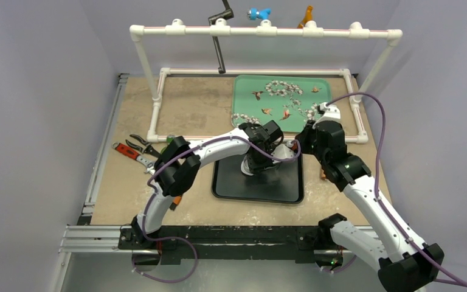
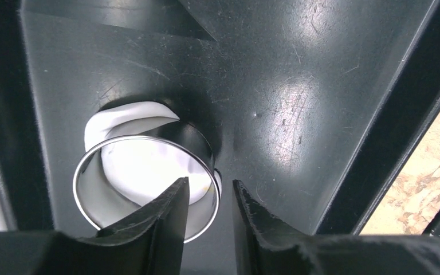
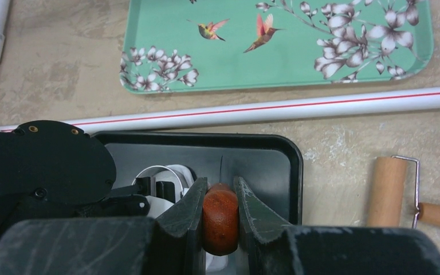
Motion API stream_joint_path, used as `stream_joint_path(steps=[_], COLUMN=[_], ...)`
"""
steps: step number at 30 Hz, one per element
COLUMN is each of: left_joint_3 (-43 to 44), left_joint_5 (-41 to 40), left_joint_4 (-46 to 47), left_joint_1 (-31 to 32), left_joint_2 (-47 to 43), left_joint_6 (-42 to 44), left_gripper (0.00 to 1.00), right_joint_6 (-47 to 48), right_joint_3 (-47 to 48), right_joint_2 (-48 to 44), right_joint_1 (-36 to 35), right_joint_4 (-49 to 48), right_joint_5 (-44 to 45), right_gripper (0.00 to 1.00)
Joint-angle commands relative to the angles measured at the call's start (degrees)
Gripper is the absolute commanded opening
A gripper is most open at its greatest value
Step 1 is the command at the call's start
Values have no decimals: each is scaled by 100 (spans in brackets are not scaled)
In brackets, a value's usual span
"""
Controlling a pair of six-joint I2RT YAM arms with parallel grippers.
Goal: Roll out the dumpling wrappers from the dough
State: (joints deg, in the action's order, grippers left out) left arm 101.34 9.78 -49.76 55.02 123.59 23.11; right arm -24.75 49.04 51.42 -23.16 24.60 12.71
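A metal ring cutter [image 2: 149, 143] stands on the black tray [image 2: 298, 86]. White dough [image 2: 143, 166], a flat round piece the size of a dumpling wrapper, lies inside it, and a curved scrap [image 2: 114, 117] sticks out behind. My left gripper [image 2: 209, 183] is open: one finger is inside the ring, the other outside, and the ring's wall is in the gap. In the top view it [image 1: 255, 164] points down over the tray [image 1: 280, 185]. My right gripper [image 3: 220, 186] is shut on a red-brown wooden tool handle [image 3: 220, 217] over the tray's far part, just right of the ring [image 3: 160, 171].
A wooden rolling pin [image 3: 387, 192] lies on the table right of the black tray. A green flowered tray [image 1: 280, 97] sits inside a white pipe frame [image 1: 261, 30]. Pliers and hand tools [image 1: 135, 149] lie at the left.
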Motion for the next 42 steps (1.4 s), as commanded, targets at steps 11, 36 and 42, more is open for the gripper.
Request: stream_joint_path(steps=[11, 36, 42], left_joint_3=[-433, 73, 81], left_joint_5=[112, 942, 1291], left_joint_4=[700, -303, -379], left_joint_1=[55, -132, -320], left_joint_2=[42, -538, -544], left_joint_6=[107, 328, 421], left_gripper=[6, 27, 29], right_joint_6=[-619, -460, -488], right_joint_3=[-442, -621, -679], right_joint_2=[-206, -157, -121], right_joint_1=[-57, 30, 42], right_joint_4=[-621, -662, -770], right_joint_5=[-714, -696, -804], right_gripper=[0, 0, 0])
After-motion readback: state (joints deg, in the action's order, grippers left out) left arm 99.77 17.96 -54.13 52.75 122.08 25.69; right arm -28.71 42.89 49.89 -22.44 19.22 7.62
